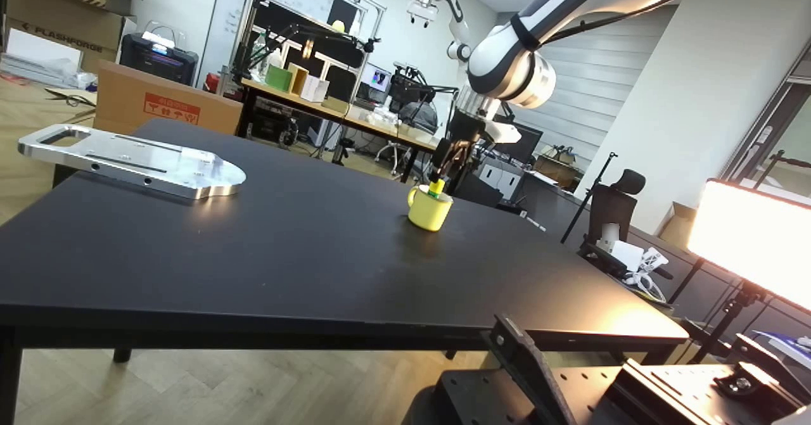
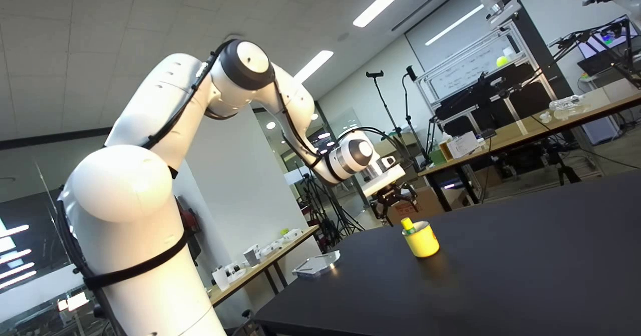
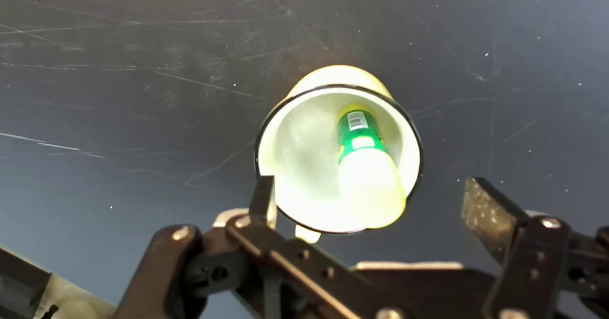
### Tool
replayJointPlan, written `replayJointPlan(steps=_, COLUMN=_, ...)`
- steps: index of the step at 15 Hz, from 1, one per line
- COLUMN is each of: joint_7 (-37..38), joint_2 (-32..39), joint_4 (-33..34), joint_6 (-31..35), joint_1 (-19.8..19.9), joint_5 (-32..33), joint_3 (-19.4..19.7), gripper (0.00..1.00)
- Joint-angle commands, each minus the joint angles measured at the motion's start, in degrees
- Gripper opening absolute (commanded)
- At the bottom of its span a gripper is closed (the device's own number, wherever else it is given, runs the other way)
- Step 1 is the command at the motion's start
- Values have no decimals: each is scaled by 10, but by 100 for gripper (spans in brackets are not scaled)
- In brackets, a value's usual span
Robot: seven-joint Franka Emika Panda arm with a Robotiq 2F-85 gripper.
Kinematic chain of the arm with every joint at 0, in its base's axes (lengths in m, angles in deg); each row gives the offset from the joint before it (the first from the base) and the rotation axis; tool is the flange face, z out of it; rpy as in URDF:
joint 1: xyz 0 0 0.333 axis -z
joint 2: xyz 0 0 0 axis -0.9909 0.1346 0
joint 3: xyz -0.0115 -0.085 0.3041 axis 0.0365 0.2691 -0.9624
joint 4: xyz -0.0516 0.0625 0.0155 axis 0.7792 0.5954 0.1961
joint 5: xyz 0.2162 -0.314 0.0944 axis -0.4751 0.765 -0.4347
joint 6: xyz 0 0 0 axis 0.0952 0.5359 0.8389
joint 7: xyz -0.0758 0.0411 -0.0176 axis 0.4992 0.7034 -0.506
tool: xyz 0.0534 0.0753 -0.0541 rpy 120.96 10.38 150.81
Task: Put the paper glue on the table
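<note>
The paper glue is a stick with a yellow cap and green label point(image 3: 360, 136). It leans inside a yellow cup with its capped end up by the rim, and shows in both exterior views point(image 1: 436, 187) point(image 2: 407, 225). The yellow cup point(image 3: 340, 75) stands upright on the black table point(image 3: 119, 119); it shows in both exterior views point(image 1: 429, 212) point(image 2: 423, 242). My gripper point(image 3: 368, 186) is open and empty. In the wrist view its fingers lie to either side of the glue's cap. In an exterior view the gripper point(image 2: 403, 215) hangs above and beside the cup.
A silver metal plate with a handle slot lies on the table in both exterior views point(image 1: 133, 159) point(image 2: 316, 265). A bright light panel point(image 1: 754, 241) stands off the table's side. A black bracketed mount point(image 1: 526, 374) is in front of the table's near edge.
</note>
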Motion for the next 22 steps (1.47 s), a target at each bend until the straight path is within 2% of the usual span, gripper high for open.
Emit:
replayJointPlan(steps=1, joint_7=20, joint_2=17, joint_4=-11, joint_6=70, joint_1=17, joint_5=-12, joint_3=-11, gripper=75)
replayJointPlan(steps=4, joint_7=15, joint_2=33, joint_4=-12, joint_6=102, joint_1=26, joint_5=-20, joint_3=-20, gripper=53)
replayJointPlan(steps=10, joint_7=28, joint_2=26, joint_4=-10, joint_6=67, joint_1=29, joint_5=-33, joint_3=-25, gripper=12)
replayJointPlan(steps=11, joint_7=29, joint_2=18, joint_4=-14, joint_6=62, joint_1=29, joint_5=-36, joint_3=-25, gripper=9)
replayJointPlan(steps=15, joint_7=42, joint_2=-32, joint_4=-38, joint_6=50, joint_1=17, joint_5=-31, joint_3=-15, gripper=9)
replayJointPlan(steps=18, joint_7=41, joint_2=-95, joint_4=-65, joint_6=-9, joint_1=5, joint_5=-16, joint_3=-4, gripper=9)
replayJointPlan(steps=22, joint_7=44, joint_2=-208, joint_4=-152, joint_6=-37, joint_1=5, joint_5=2, joint_3=10, gripper=9)
